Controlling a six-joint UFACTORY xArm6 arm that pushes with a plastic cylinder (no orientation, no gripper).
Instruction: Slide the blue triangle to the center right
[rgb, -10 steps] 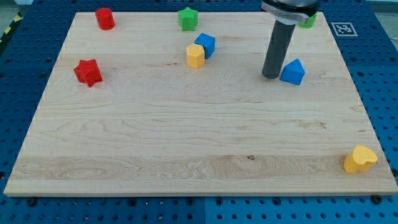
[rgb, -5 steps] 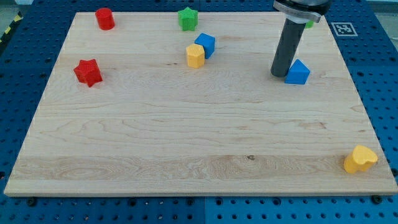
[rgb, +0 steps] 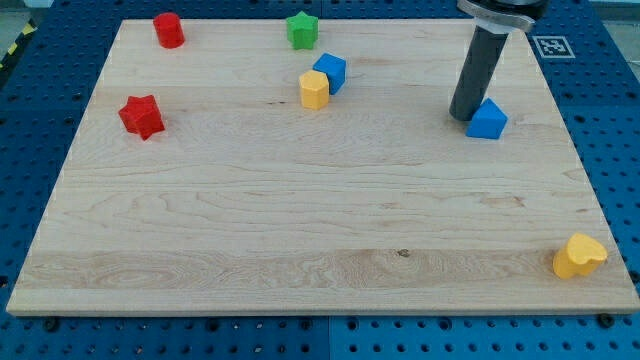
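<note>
Blue triangle (rgb: 487, 120) sits in the upper right of the board (rgb: 300, 220), with the rod's tip (rgb: 463, 117) touching its left side; the arm ends in a plain rod, so nothing spreads or pinches.

From the left: a red star (rgb: 141, 116) lies near the left edge, and a red cylinder (rgb: 168, 30) stands in the upper left corner. Further right, a green star (rgb: 301, 30) is at the top edge. Below it a yellow block (rgb: 313, 90) touches a blue cube (rgb: 330, 72) on its upper right. Then come the rod and the triangle, well apart from that pair. A yellow heart-like block (rgb: 579, 256) rests in the lower right corner, near the board's edge. Blue pegboard (rgb: 610, 120) surrounds the board.
</note>
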